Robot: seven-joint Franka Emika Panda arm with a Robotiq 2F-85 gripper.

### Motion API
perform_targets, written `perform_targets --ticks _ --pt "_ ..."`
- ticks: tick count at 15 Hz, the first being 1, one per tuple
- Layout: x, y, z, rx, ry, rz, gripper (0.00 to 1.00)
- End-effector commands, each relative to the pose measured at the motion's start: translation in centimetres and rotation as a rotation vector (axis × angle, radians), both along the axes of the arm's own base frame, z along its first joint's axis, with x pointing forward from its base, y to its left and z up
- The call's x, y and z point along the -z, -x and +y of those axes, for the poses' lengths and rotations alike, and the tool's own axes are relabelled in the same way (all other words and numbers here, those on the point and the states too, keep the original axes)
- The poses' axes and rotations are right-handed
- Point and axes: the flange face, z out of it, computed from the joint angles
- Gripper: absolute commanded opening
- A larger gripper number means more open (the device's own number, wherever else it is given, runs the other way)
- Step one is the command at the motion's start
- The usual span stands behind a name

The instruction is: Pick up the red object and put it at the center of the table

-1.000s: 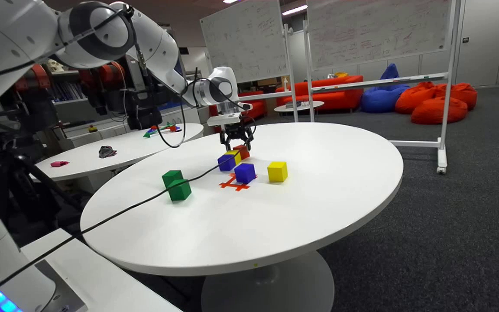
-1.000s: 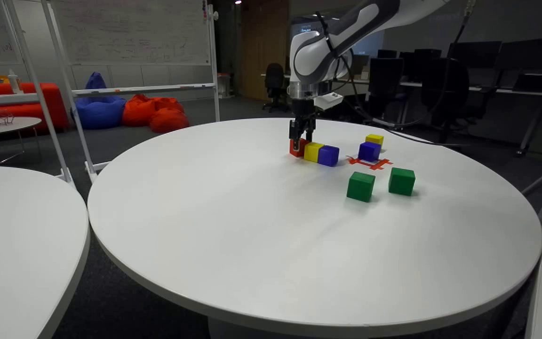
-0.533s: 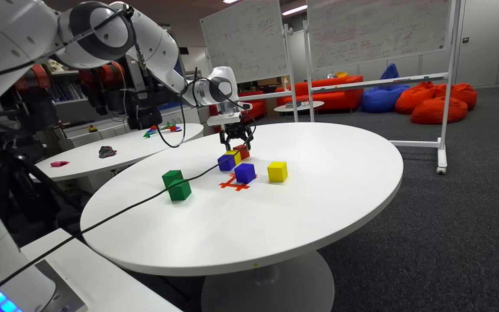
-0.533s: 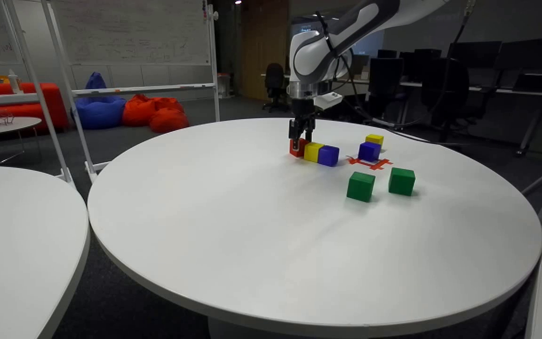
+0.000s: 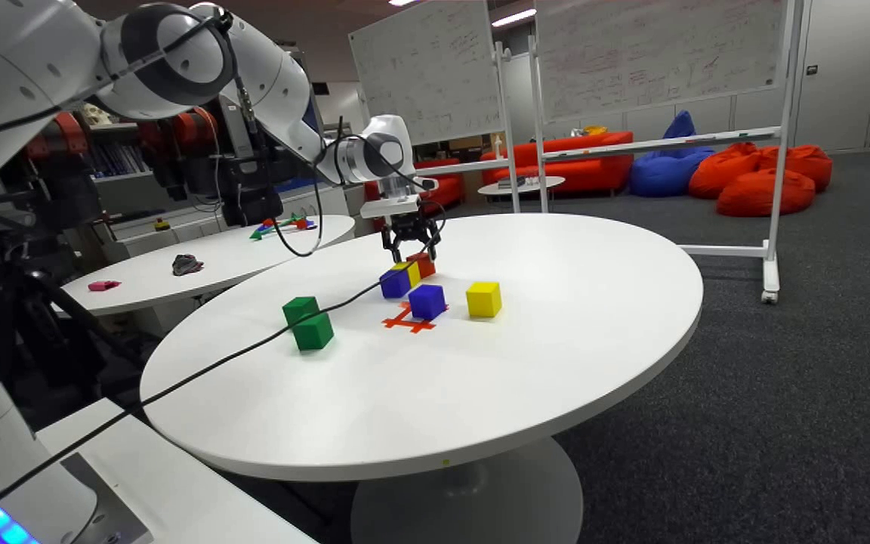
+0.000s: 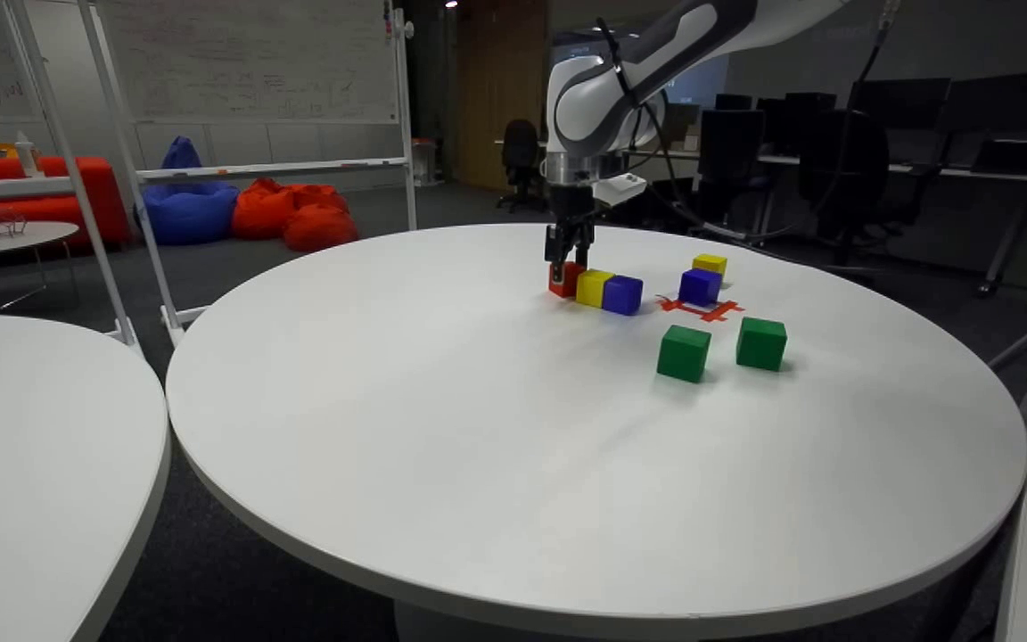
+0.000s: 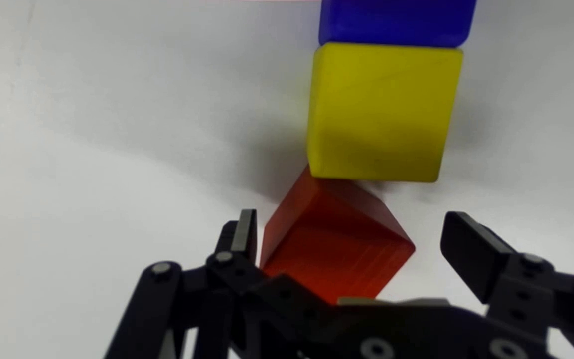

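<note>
Where the table [image 6: 442, 464] is seen up close in wrist view, its white top is shown smooth, w/ a soft sheen & faint streaks; its rim is round. Flat-faced cubes w/ slightly rounded edges are spread on it: a yellow [image 7: 384, 112] & a blue [image 7: 396, 22] are set face to face, both w/ a smooth finish. A green [image 6: 684, 354] & another green [image 6: 761, 343] are placed apart from these; a 2nd yellow [image 5: 485, 300] is set nr a 2nd blue [image 5: 427, 302], by which part of some flat, crossed red strips [image 5: 412, 325] is hidden in an exterior view.

The red cube [image 7: 339, 259] is rested on the table at the yellow's end of that row, turned so that a corner is aimed at the yellow; whether they touch can't be told. Its top is smooth, bright red, darkened by shadow toward the yellow; its sides are deeper red, & a few thin pale streaks are caught nr one corner. Its lower part in wrist view is hidden by the gripper [image 7: 353, 237]. The jaws are spread wide, w/ the cube btwn the fingers; a strip of white is seen btwn it & the finger on that view's right, while contact on the left can't be made out.
</note>
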Motion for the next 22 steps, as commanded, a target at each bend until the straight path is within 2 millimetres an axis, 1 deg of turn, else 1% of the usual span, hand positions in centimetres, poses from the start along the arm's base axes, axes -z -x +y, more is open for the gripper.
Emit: perform_targets --ticks 1,6,7,13,17,20,21,22 --pt "-0.7 -0.5 -0.1 -0.026 0.004 -0.017 1.00" --pt "-0.8 -0.4 -0.1 -0.026 0.016 -0.017 1.00" --pt "-0.2 -0.2 0.0 0.000 0.001 -0.004 1.00" --pt "-0.2 -0.2 0.0 0.007 0.006 -0.001 1.00" --pt "0.3 -0.3 -1.2 0.072 0.022 -0.001 1.00" --pt "0.4 -0.3 -2.2 0.090 0.022 -0.002 1.00" --pt "0.4 -0.2 -2.2 0.074 0.017 -0.002 1.00" --pt "0.4 -0.1 -1.8 0.071 0.019 0.002 1.00"
